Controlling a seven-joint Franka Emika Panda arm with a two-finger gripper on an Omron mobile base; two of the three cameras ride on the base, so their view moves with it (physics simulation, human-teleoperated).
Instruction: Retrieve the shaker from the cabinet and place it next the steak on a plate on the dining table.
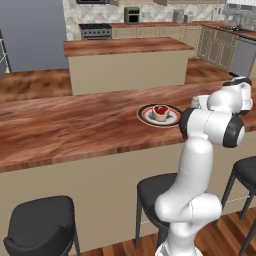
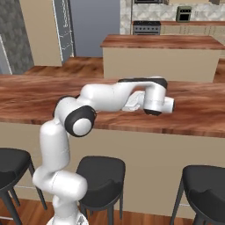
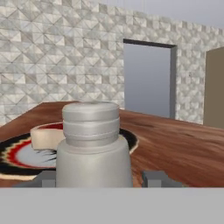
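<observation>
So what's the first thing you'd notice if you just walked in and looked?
The big white robot arm bending over the long wooden dining table jumps out first. Right in front of its hand stands a chunky grey shaker, huge in the hand view. Just behind it is the plate with a dark rim and the red-topped steak on it.
</observation>
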